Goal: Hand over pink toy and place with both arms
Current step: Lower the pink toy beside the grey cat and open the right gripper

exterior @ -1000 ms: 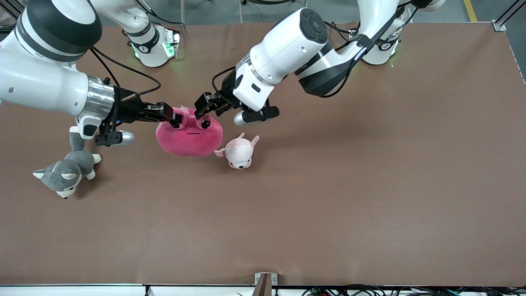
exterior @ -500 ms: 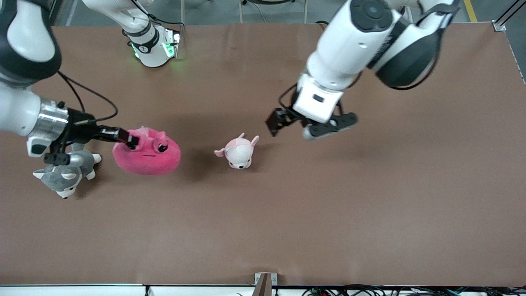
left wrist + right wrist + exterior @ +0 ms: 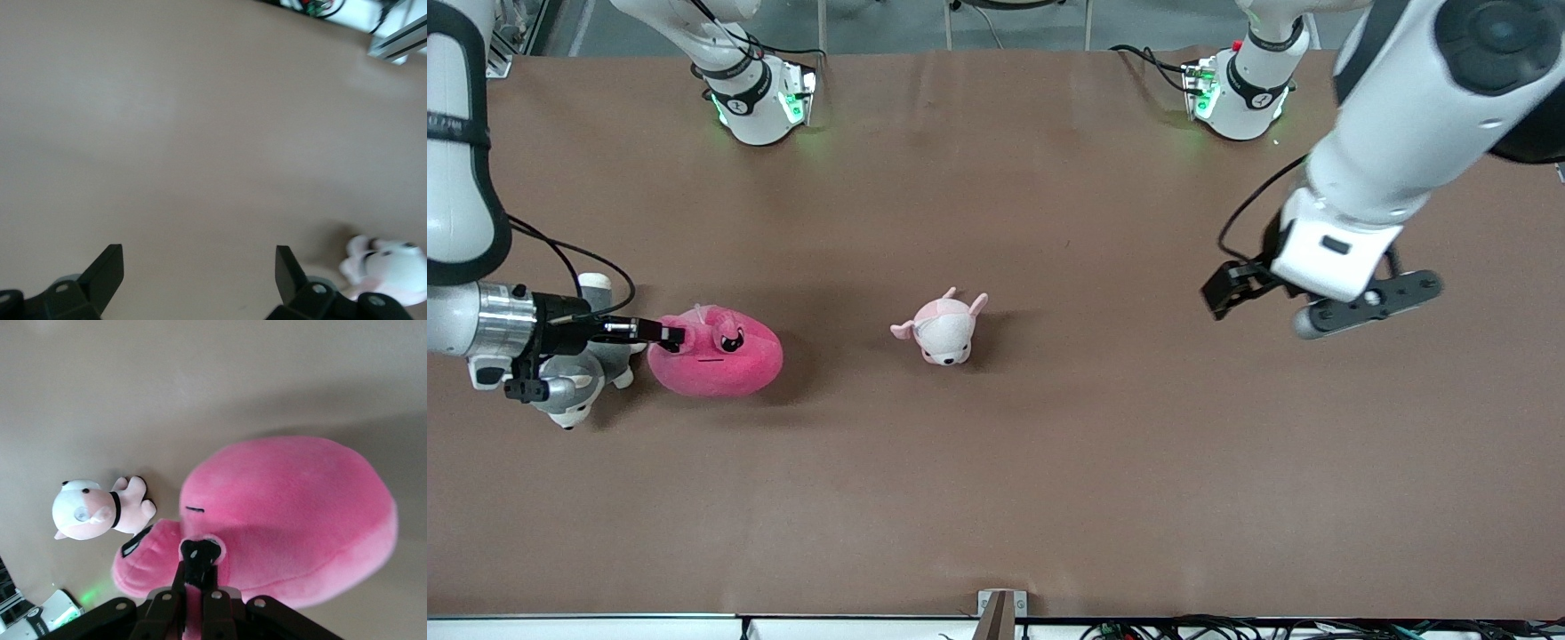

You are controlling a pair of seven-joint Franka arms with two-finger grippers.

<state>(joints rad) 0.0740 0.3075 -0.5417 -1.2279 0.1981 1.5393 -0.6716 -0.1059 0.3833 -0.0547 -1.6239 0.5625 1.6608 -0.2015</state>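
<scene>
Pink toy [image 3: 716, 363]: we saw right gripper [image 3: 197, 568] pinching it in wrist view; left gripper [image 3: 199, 265] spread wide, empty, over counter [image 3: 1049, 462].

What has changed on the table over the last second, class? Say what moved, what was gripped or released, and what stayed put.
The left claw let go of the pink toy, opened, and swung away toward the left arm's end of the table. The right claw, shut on the toy, carried it toward the right arm's end, beside the grey plush. The small pale pink plush stayed where it was.
</scene>
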